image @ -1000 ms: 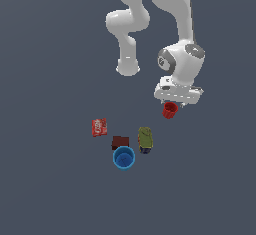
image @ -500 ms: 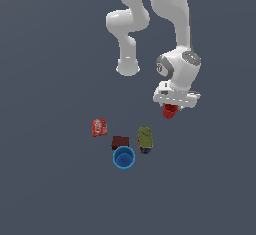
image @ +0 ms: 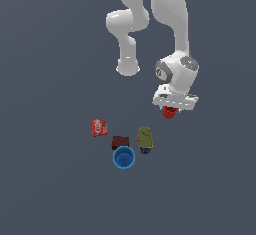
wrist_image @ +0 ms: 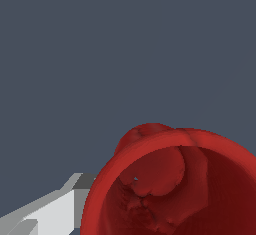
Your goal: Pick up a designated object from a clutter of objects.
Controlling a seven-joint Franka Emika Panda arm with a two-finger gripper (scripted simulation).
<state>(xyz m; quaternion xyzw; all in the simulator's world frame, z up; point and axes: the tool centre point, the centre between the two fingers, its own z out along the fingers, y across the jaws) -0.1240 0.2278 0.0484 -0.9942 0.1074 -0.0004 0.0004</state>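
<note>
The small red cup stands just under the white hand of the arm, on the floor, with my gripper open around it. In the wrist view the red cup fills the near part of the picture, its open mouth toward the camera, and one pale finger shows beside its rim. The other clutter lies lower toward the exterior view's left: a blue cup, a dark brown box, an olive-green bottle and a flat red packet.
The arm's white base stands behind the clutter. Dark grey floor surrounds the items on every side.
The hand has sunk a little toward the red cup, closer to the floor. The blue cup, box, bottle and packet have stayed where they were.
</note>
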